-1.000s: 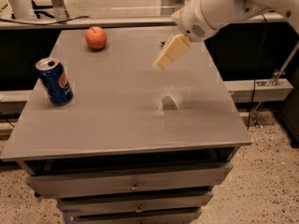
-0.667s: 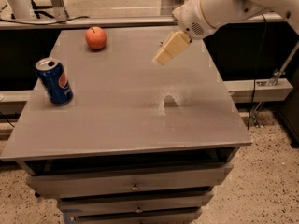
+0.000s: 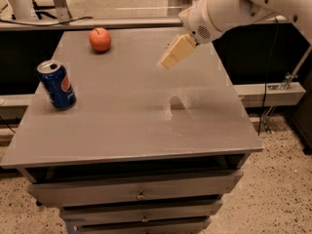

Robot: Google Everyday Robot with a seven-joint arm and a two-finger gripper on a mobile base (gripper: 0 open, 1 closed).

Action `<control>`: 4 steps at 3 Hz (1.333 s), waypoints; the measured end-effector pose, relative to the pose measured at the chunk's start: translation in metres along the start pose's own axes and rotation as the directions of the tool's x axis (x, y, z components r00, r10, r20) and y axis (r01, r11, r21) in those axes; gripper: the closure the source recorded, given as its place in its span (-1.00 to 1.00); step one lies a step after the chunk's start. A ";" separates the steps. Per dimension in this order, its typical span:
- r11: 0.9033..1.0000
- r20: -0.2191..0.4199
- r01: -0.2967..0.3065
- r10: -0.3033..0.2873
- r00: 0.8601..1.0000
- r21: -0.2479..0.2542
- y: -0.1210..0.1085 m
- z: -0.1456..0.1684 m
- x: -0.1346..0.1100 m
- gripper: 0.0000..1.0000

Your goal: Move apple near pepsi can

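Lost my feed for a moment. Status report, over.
Gripper hovering above table, right of apple, not touching it. Apple at far edge, apart from pepsi can at left edge. Nothing between gripper and apple.

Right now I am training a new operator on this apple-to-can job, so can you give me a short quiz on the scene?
1. True or false: the apple touches the pepsi can.
2. Where is the gripper? A: in the air over the table, apart from both the apple and the can. B: closed around the can. C: down by the drawers.
3. Fill in: of the apple and the can, the ___ sits nearer the table's far edge.

Key: 1 false, a stretch of bare tabletop lies between them. 2 A. 3 apple.
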State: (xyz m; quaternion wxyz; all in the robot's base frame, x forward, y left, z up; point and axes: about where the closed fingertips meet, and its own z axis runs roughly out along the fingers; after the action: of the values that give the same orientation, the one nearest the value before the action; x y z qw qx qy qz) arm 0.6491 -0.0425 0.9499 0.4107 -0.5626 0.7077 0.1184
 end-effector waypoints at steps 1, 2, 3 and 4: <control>0.999 0.080 -0.027 0.029 0.996 -0.024 -0.007 0.039 -0.001 -1.00; 0.997 0.197 -0.047 0.057 0.979 -0.057 -0.020 0.094 -0.014 -1.00; 0.994 0.294 -0.084 0.101 0.950 -0.069 -0.037 0.136 -0.030 -1.00; 0.991 0.360 -0.118 0.134 0.923 -0.065 -0.049 0.168 -0.044 -1.00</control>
State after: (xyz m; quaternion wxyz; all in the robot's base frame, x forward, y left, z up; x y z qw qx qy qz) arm 0.7693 0.0775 0.8886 0.5141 -0.4928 0.6517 0.2612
